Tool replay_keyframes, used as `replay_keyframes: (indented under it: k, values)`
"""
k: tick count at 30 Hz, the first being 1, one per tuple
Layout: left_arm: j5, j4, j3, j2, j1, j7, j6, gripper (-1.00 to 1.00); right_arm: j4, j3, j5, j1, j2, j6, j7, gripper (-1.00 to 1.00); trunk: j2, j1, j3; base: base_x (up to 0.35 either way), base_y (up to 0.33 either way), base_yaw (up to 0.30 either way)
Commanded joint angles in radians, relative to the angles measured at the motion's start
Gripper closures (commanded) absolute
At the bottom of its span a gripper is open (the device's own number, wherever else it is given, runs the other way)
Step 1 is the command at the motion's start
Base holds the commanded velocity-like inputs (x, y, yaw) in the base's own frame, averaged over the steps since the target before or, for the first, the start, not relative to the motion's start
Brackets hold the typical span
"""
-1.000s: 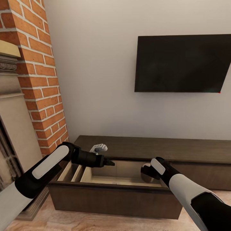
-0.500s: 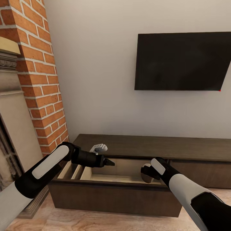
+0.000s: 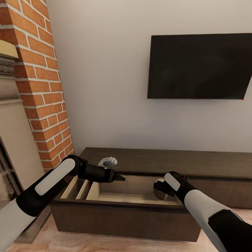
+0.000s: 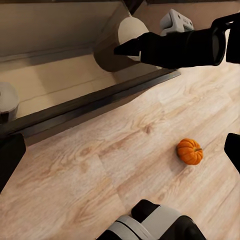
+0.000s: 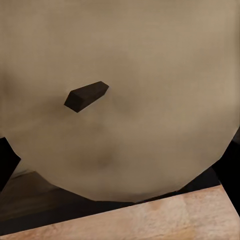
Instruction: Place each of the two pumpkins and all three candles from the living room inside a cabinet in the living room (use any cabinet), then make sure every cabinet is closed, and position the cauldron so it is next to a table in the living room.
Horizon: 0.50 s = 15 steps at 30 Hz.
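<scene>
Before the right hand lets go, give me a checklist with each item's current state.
1. Cabinet drawer open: ok.
2. Candle gripped by the right hand: ok.
3. Candle above the drawer's interior: ok, judging by the head view.
4. Left hand open and apart from the candle: ok.
5. Free space in the drawer directly under the candle: cannot tell.
6. Pumpkin stowed: not ok, it lies on the floor.

Your left wrist camera looks down on the wooden floor [image 4: 115, 165], where one orange pumpkin [image 4: 190, 151] sits alone. Beyond it runs the open drawer's dark front edge [image 4: 95, 105], its tan inside holding a beige candle [image 4: 10, 100]. The right hand [image 4: 172, 47] grips another candle [image 4: 117, 47] over that drawer.
</scene>
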Motion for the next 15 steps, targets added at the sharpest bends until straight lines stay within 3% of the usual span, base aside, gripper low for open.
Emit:
replay_keyframes:
  k: [1,7,15]
  values:
    - [0.009,-0.001,-0.001,0.001,-0.001,0.01,0.0,-1.0,-0.002,0.008,-0.01,-0.001,-0.001,0.002,-0.008,1.0,-0.001,0.0,-0.001,0.069,0.0,0.0]
    - [0.008,-0.001,-0.001,0.001,-0.001,0.01,0.0,-1.0,0.0,0.006,-0.01,-0.001,-0.001,0.003,-0.01,1.0,-0.001,0.0,-0.001,0.15,0.0,0.0]
    - [0.009,-0.001,-0.001,0.001,-0.001,0.01,0.0,-1.0,-0.005,0.003,-0.011,-0.001,-0.003,0.004,-0.003,1.0,-0.001,0.0,-0.001,0.029,0.0,0.0]
